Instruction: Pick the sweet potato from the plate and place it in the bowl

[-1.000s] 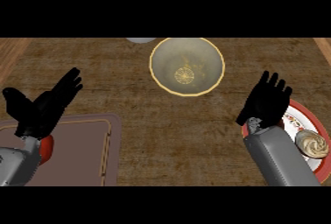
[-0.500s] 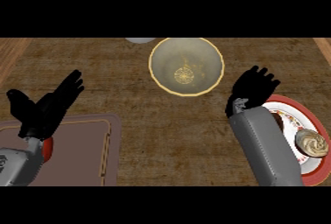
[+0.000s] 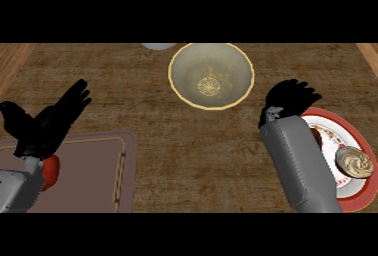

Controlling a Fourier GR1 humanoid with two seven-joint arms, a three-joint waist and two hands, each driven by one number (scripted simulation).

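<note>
The sweet potato [image 3: 355, 162] is a dark brown thing lying on the left part of a white plate with a red rim [image 3: 334, 116] at the right edge. A cream bowl with a yellow rim [image 3: 177, 75] stands at the top centre, with nothing in it. My right hand [image 3: 289, 100] hovers by the plate's upper left rim, between plate and bowl. Its fingers are tipped forward and relaxed, holding nothing. The right forearm [image 3: 299, 160] covers the plate's left side. My left hand [image 3: 46, 124] rests open at the far left, fingers up.
A brown mat [image 3: 96, 170] lies at the lower left. A red round thing [image 3: 49, 172] shows on it, partly under my left forearm. A white object [image 3: 158, 46] peeks in at the top edge, left of the bowl.
My right hand has moved left and away from me, off the plate toward the bowl, and its spread fingers have tipped forward. The left hand, sweet potato and bowl have stayed put.
</note>
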